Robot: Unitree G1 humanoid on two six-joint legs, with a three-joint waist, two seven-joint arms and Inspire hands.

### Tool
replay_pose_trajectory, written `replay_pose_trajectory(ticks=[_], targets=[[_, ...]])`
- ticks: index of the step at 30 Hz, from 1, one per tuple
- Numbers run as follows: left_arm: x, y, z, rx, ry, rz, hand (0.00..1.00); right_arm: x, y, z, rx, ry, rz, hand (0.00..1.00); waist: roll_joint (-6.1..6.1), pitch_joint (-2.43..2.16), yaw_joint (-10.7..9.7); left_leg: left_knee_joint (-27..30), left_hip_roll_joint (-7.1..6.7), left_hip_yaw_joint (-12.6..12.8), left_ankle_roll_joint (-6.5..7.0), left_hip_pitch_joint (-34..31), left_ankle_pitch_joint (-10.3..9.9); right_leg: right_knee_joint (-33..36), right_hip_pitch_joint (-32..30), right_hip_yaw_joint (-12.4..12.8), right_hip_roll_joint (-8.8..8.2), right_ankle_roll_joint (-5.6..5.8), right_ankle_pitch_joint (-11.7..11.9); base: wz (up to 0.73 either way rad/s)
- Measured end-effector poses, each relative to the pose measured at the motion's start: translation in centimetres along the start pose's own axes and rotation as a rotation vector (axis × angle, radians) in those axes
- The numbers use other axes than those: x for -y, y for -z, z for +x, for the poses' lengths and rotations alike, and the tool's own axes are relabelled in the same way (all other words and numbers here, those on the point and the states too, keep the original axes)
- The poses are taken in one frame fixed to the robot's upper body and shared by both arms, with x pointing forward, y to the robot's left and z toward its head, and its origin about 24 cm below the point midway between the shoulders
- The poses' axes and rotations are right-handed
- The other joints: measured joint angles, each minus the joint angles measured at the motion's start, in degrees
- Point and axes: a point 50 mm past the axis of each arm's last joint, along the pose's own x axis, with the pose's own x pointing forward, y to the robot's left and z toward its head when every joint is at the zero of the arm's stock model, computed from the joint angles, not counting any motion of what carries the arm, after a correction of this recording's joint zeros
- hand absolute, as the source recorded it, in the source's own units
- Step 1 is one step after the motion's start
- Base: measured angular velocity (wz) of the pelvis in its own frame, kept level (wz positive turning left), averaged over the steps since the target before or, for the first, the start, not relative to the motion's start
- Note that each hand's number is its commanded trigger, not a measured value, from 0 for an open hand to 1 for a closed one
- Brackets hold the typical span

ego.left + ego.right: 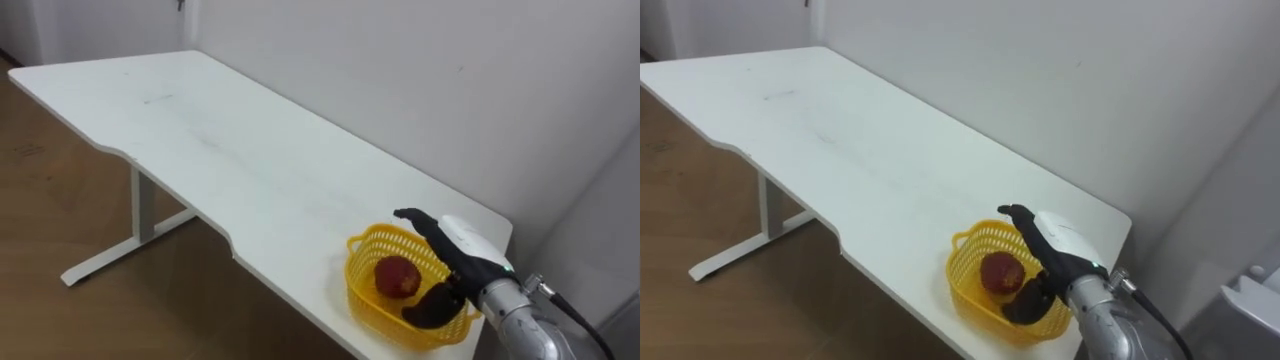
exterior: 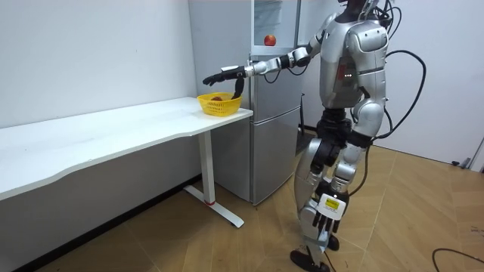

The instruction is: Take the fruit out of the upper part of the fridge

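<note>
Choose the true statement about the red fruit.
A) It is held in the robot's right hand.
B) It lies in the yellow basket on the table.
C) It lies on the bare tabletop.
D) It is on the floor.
B: the red fruit lies inside the yellow basket near the end of the table, and the right hand is spread open over the basket, not closed around the fruit.
</note>
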Motion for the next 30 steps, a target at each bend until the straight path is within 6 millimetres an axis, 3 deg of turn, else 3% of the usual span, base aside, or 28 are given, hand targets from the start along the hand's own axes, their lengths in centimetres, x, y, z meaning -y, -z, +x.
replay_pose_trajectory(ticks=[15, 25, 29, 30], targets=[[-0.1, -0.2, 0.0, 0.011, -0.004, -0.002, 0.00, 0.3, 0.3, 0.1, -0.017, 0.006, 0.061, 0.00, 0.47, 0.36, -0.41, 0.42, 0.01, 0.23, 0.01, 0.18, -0.01, 0.15, 0.24, 0.84, -0.02, -0.04, 0.03, 0.00], [0.0, -0.1, 0.0, 0.008, -0.005, -0.005, 0.00, 1.2, 0.6, 0.0, -0.019, 0.022, 0.046, 0.00, 0.66, 0.34, -0.71, 0.44, -0.01, 0.26, 0.02, 0.05, -0.02, 0.13, 0.37, 0.88, 0.02, -0.05, 0.03, 0.00], [0.7, 0.0, 0.1, 0.007, 0.007, -0.008, 0.00, 2.2, 0.0, 0.0, 0.016, 0.066, 0.121, 0.00, 1.69, 0.29, -2.06, 0.79, -0.02, 0.41, 0.10, -0.02, -0.09, 0.09, 0.40, 1.02, 0.00, 0.03, 0.08, -0.02], [1.1, 0.1, 0.1, 0.005, 0.012, -0.013, 0.00, 2.9, -0.5, 0.0, 0.037, 0.090, 0.139, 0.00, 2.05, 0.06, -2.43, 0.74, -0.04, 0.88, 0.13, 0.12, -0.11, 0.08, 0.29, 1.43, 0.03, 0.06, 0.21, -0.18]])
